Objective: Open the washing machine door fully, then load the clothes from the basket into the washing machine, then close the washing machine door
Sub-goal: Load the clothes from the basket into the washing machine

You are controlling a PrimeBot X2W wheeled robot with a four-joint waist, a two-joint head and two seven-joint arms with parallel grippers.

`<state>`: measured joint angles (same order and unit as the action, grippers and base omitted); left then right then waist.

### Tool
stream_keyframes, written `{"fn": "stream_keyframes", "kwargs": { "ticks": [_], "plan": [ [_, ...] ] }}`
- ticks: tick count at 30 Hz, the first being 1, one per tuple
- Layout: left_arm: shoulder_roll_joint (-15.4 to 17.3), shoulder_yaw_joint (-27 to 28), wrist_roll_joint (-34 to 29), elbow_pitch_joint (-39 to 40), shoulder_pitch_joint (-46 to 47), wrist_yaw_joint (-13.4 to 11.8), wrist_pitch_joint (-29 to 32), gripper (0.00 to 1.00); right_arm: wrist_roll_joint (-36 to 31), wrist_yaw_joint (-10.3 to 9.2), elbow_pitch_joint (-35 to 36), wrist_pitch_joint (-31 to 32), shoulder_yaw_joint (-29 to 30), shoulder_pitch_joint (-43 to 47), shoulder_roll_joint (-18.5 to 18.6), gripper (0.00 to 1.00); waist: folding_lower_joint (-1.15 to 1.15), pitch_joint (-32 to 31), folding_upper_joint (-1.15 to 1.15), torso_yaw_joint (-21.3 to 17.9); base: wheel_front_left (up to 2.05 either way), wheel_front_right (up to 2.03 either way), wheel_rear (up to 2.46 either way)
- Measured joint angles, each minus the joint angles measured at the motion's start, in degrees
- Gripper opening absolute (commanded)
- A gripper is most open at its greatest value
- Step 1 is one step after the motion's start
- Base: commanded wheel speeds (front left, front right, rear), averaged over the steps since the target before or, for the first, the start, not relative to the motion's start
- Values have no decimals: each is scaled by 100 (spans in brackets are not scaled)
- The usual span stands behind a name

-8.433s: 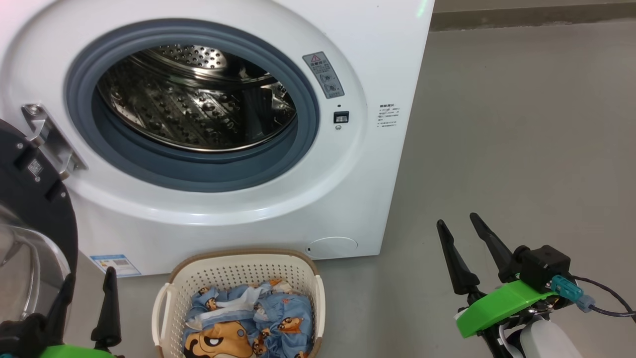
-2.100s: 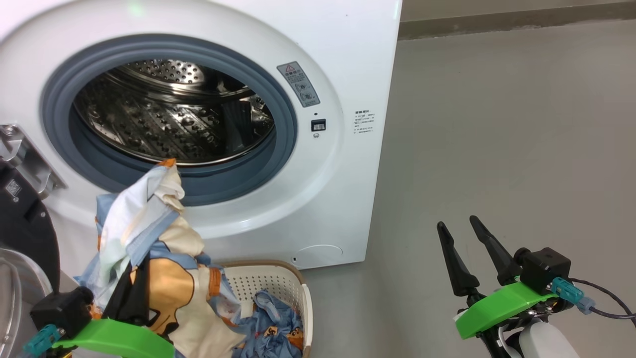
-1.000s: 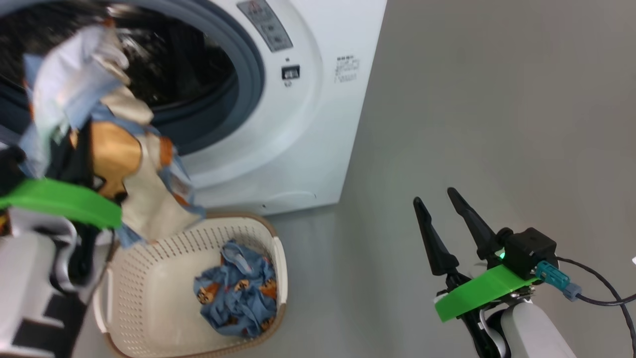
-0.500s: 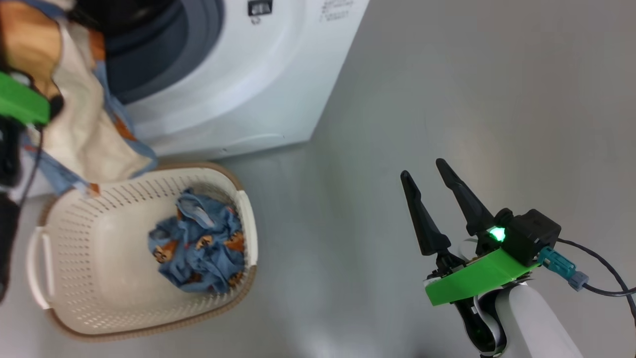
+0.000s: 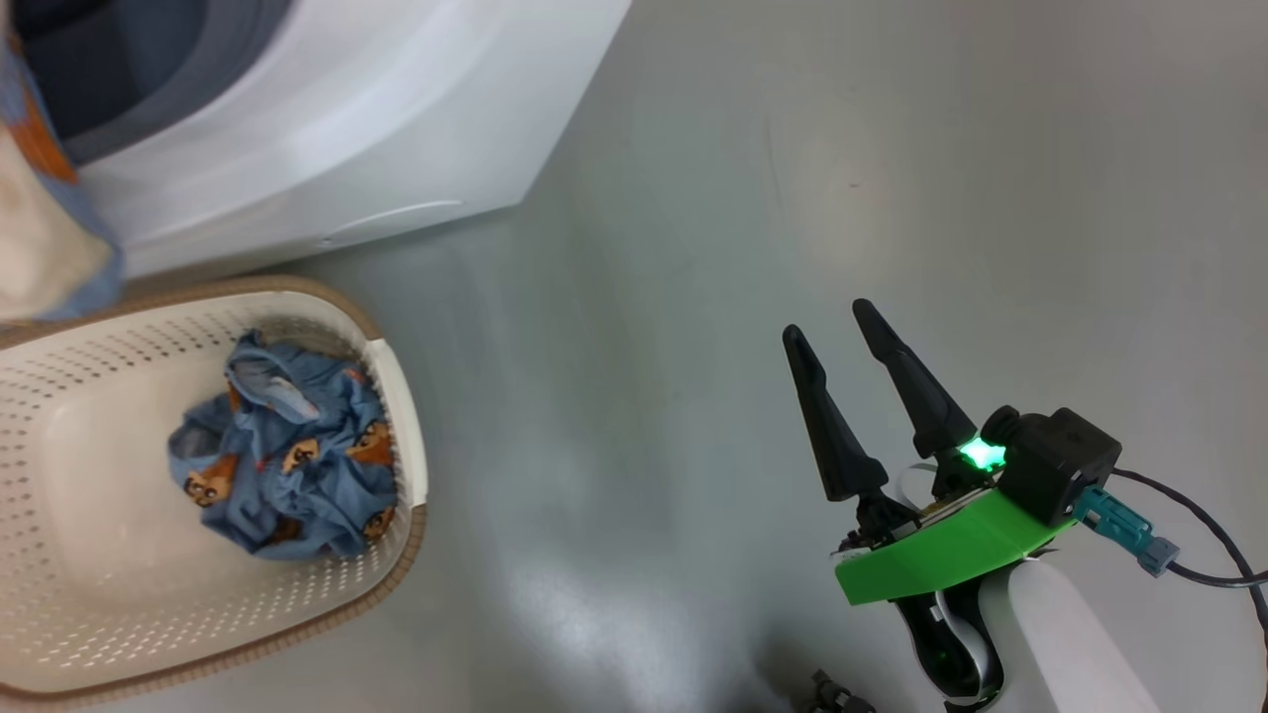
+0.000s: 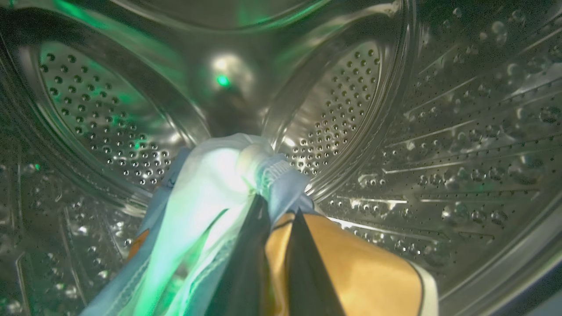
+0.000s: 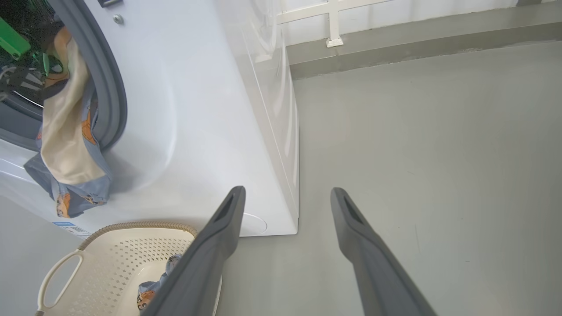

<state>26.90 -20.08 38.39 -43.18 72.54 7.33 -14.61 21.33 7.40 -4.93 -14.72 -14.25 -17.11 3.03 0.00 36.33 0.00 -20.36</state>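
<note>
Inside the perforated steel drum (image 6: pixel 439 131) of the big white washing machine (image 7: pixel 197 109), your left tool (image 6: pixel 279 206) is clamping the light blue bear-print garment (image 6: pixel 206 188). Its tail is hanging out over the grey rubber gasket (image 7: pixel 112 87), so releasing now is risking a slide-out or door snag. Left arm is reaching in, fingers aiming at the back wall (image 6: pixel 228 83); right tool (image 5: pixel 827 319) is hovering spread wide, empty, over the floor (image 5: pixel 792 149). Other blue clothes (image 5: pixel 287 456) are lying in the cream perforated basket (image 5: pixel 59 555).
</note>
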Motion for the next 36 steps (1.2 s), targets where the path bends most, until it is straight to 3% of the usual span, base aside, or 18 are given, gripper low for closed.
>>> {"fn": "stream_keyframes", "kwargs": {
  "ticks": [4,5,6,7,20,28,36],
  "plan": [
    [-25,144,-241,63,82,0,-9,0,0,0,2,-1,0,0,-5,100,0,78,0,-95,0,0,0],
    [-69,131,-247,-53,78,0,-10,14,1,0,0,-1,0,0,-5,100,0,75,0,-101,0,0,0],
    [-112,110,-247,-210,72,0,0,78,1,0,-4,-1,-1,0,-5,100,0,65,0,-100,0,0,0],
    [-144,81,-247,-347,66,-1,5,100,1,0,-11,-1,-1,0,-5,100,0,54,0,-92,0,0,0],
    [-452,-358,-294,-845,-35,0,40,100,-27,0,-22,-1,125,-70,-7,100,0,-90,0,233,0,0,0],
    [-431,-548,-65,-302,-738,0,-2,100,-68,0,-53,0,244,-70,-4,100,0,-338,0,515,0,0,0],
    [-250,-261,-15,693,-1886,0,-3,100,-152,0,-183,-1,363,-62,-2,100,0,-635,0,787,0,0,0]
  ]
}}
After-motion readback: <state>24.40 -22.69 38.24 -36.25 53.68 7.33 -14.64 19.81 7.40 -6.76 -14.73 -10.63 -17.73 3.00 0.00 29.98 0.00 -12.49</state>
